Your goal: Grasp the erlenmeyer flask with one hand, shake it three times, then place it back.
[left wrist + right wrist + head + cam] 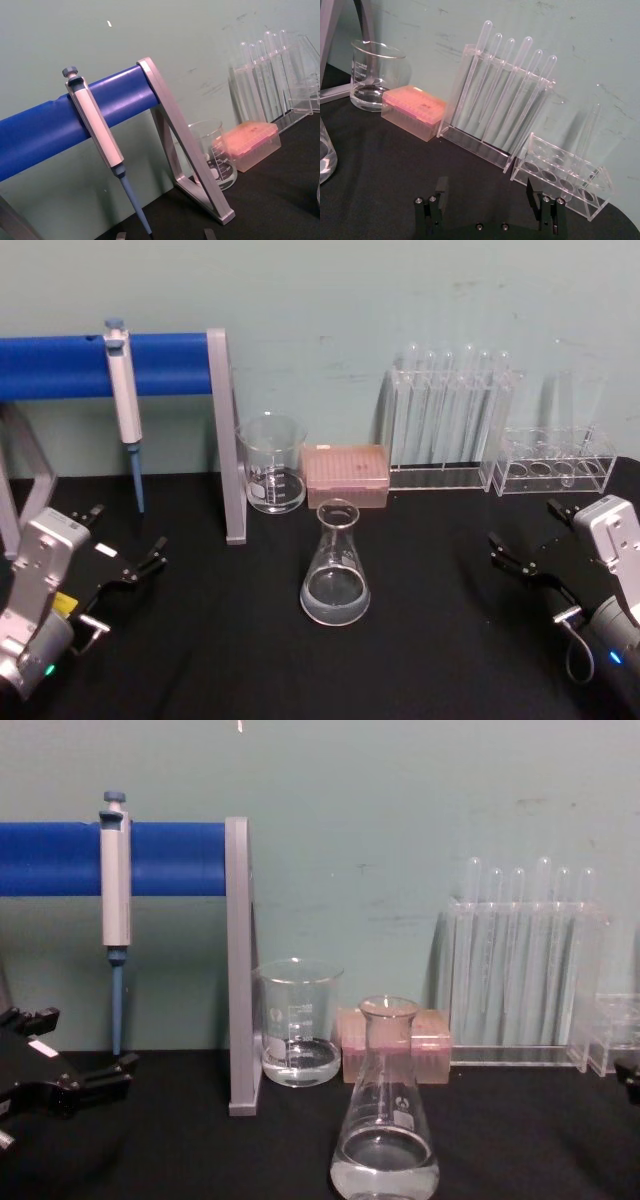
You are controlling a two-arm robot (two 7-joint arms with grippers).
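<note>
The erlenmeyer flask (336, 565) stands upright on the black table near the middle, with a little clear liquid in its base. It rises in the foreground of the chest view (385, 1120), and its edge shows in the right wrist view (325, 155). My left gripper (125, 535) hovers open at the table's left, well apart from the flask, and is also seen in the chest view (80, 1045). My right gripper (525, 525) hovers open at the table's right, holding nothing. Its two black fingers (441, 187) point toward the racks.
Behind the flask stand a glass beaker (271, 465) and a pink tip box (346, 475). A rack of test tubes (445, 430) and a low clear rack (555, 465) line the back right. A pipette (125, 400) hangs on the blue bar stand (60, 365) at left.
</note>
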